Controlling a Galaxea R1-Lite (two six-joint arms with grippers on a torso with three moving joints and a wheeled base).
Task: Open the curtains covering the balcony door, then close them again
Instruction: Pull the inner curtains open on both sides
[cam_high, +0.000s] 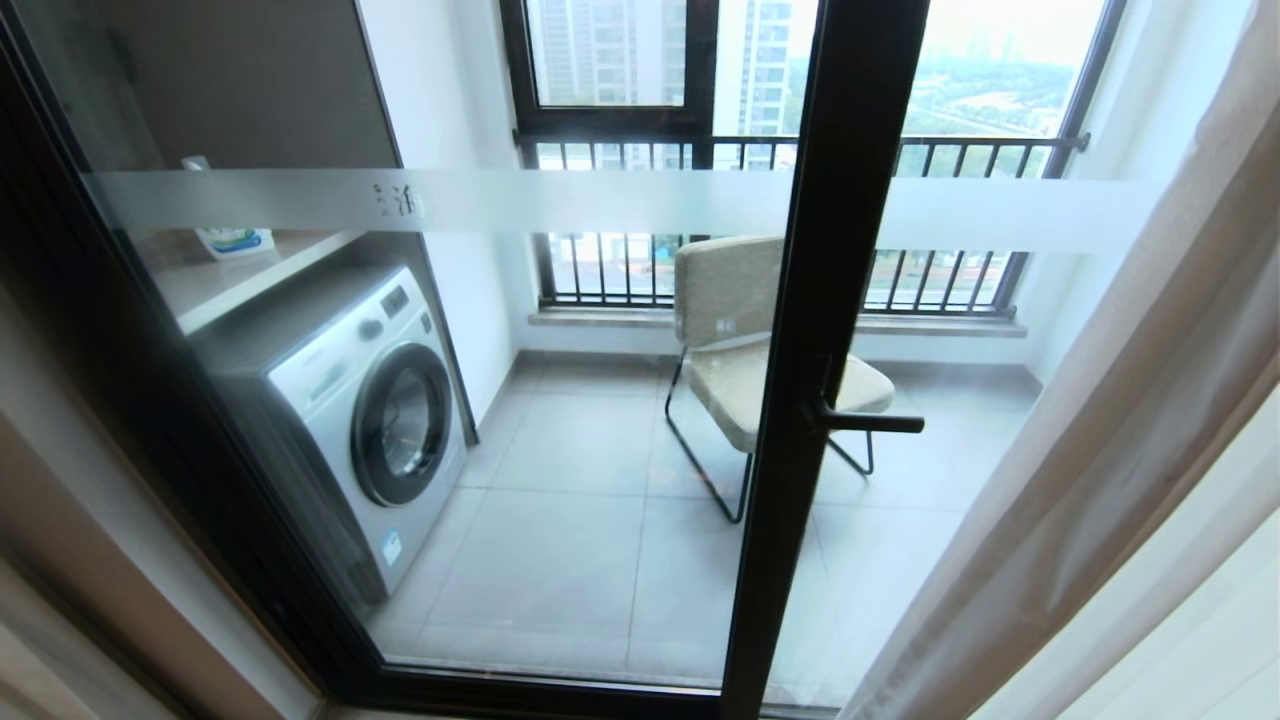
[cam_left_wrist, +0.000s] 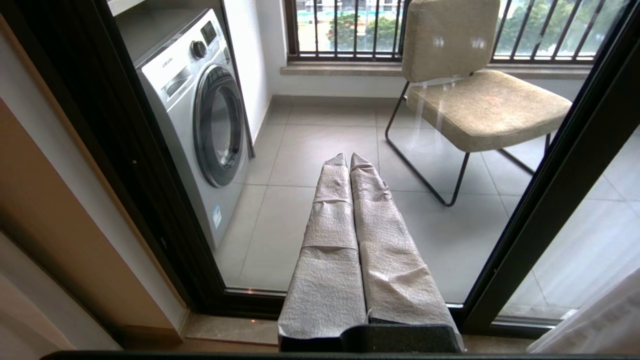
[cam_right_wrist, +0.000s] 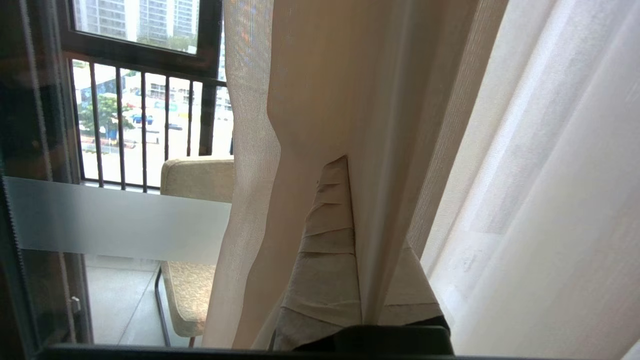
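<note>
right gripper (cam_right_wrist: 350, 165): clenched on a fold of the cream-beige drape (cam_right_wrist: 320, 100) | white sheer (cam_right_wrist: 550, 175) just beside it | balcony door (cam_high: 800, 400) uncovered ahead | left gripper (cam_left_wrist: 348, 159): clenched, empty, facing the glass

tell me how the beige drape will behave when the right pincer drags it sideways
Probably floppy: the beige drape folds and kinks around the shut right pincer. It looks fairly heavy, hanging in long straight pleats. Its loose lower part would likely trail.
</note>
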